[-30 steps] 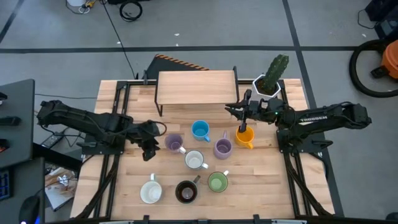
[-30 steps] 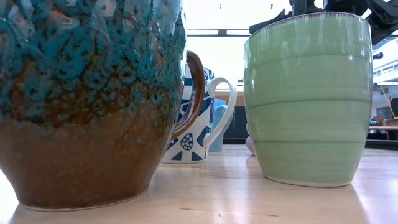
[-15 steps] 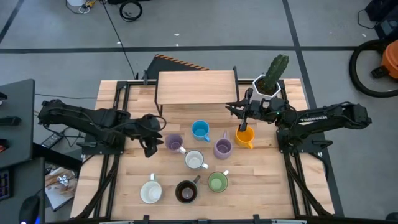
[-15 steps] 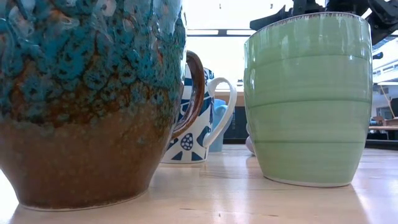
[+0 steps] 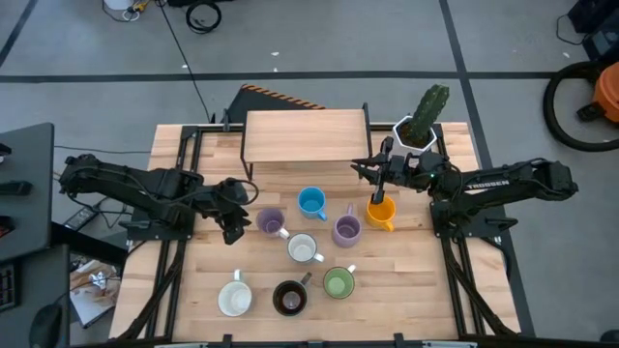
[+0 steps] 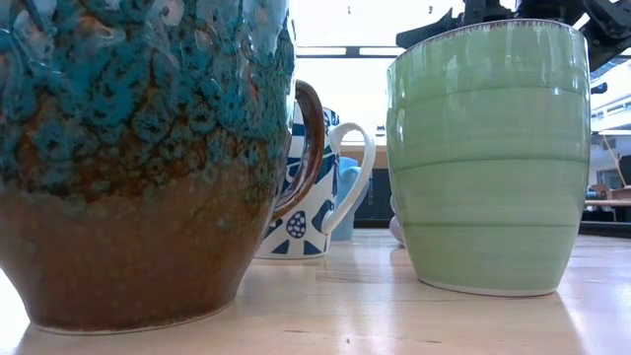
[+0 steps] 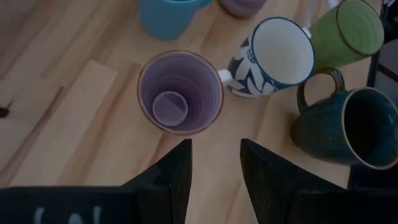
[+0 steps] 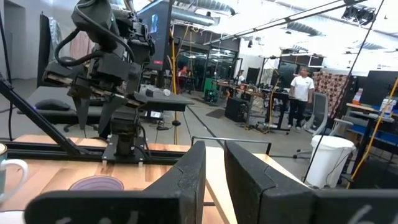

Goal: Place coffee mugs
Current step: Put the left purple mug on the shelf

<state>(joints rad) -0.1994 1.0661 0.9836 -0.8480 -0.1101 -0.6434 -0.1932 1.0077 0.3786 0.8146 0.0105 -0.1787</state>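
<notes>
Left gripper point(image 7: 214, 163) hovers over the worktop point(image 7: 68, 106), jaws parted narrowly and empty. The nearer lilac mug point(image 7: 180, 93) stands upright just ahead of the jaws, its rim wider than the present gap. White patterned mug point(image 7: 273, 56) sits close beside it; dark brown mug point(image 7: 348, 127) is near. Judgement: open wider, take one wall of the lilac mug between the jaws on the side away from its neighbour, descend squarely. Right gripper point(image 5: 384, 179) is above the orange mug point(image 5: 381, 215), jaws slightly apart in its wrist view, apparently empty
</notes>
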